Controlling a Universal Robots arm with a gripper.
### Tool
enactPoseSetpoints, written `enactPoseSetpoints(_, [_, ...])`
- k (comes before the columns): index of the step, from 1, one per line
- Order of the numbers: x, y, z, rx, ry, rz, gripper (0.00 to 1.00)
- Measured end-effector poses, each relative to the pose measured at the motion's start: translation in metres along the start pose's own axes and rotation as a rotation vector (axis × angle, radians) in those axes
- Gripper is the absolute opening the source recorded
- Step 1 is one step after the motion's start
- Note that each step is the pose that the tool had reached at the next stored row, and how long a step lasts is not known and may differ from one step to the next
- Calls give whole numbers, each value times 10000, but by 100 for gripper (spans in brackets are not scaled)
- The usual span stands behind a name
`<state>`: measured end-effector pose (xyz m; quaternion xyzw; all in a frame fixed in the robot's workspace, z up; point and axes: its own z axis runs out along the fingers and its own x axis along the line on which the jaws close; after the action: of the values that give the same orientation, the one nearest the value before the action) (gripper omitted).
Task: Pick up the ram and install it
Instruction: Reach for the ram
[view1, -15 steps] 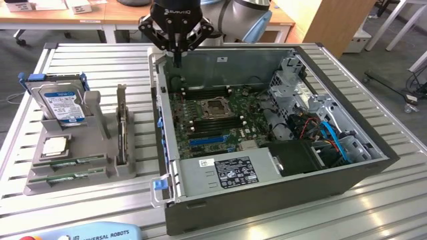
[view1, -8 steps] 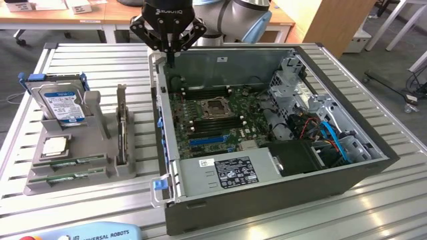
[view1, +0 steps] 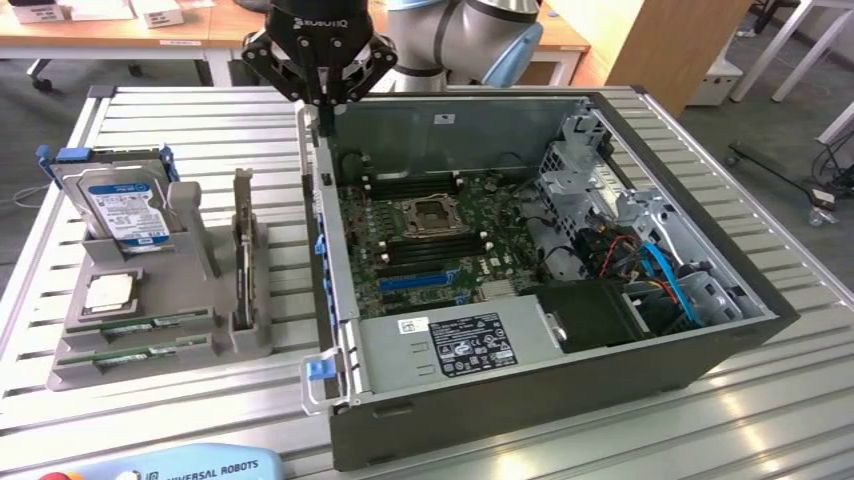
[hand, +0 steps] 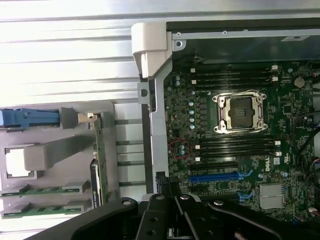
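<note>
Exterior view — gripper pinched shut, nothing held, hanging over case wall at the exterior view's left, well apart from ram. Ram seated in tray at its near end, two sticks, one just beside the other. Step judged: pre-pick, approach not yet made. Likely calls for opened fingers and a grip across the stick's thin edges. Tight there — tray walls close on both sticks, card upright near, drive beyond. Open room above tray. Board slots by socket bare, case walls all round.
</note>
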<state>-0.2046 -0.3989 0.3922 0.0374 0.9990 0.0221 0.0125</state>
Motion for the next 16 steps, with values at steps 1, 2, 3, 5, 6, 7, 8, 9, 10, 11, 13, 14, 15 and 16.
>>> enactPoseSetpoints(1, [16,-1,0,-1,0,-1,10])
enactPoseSetpoints(2, [33,-2,0,-1,0,-1,10])
enactPoseSetpoints(3, [49,-4,0,-1,0,0,10])
enactPoseSetpoints(5, [82,-6,0,0,0,1,10])
enactPoseSetpoints(6, [98,-7,0,-1,0,0,10])
enactPoseSetpoints(7, [116,-9,0,-1,0,0,10])
enactPoseSetpoints(8, [132,-10,0,-1,-1,1,10])
enactPoseSetpoints(9, [150,-11,0,-1,0,1,10])
enactPoseSetpoints(10, [168,-13,-1,-1,0,0,10])
enactPoseSetpoints(11, [187,-14,-1,0,1,0,10])
enactPoseSetpoints(13, [226,-17,-1,-1,0,-1,10])
enactPoseSetpoints(14, [245,-18,-1,0,0,0,10])
enactPoseSetpoints(15, [267,-20,0,-1,0,0,10])
enactPoseSetpoints(16, [288,-22,-1,0,0,0,10])
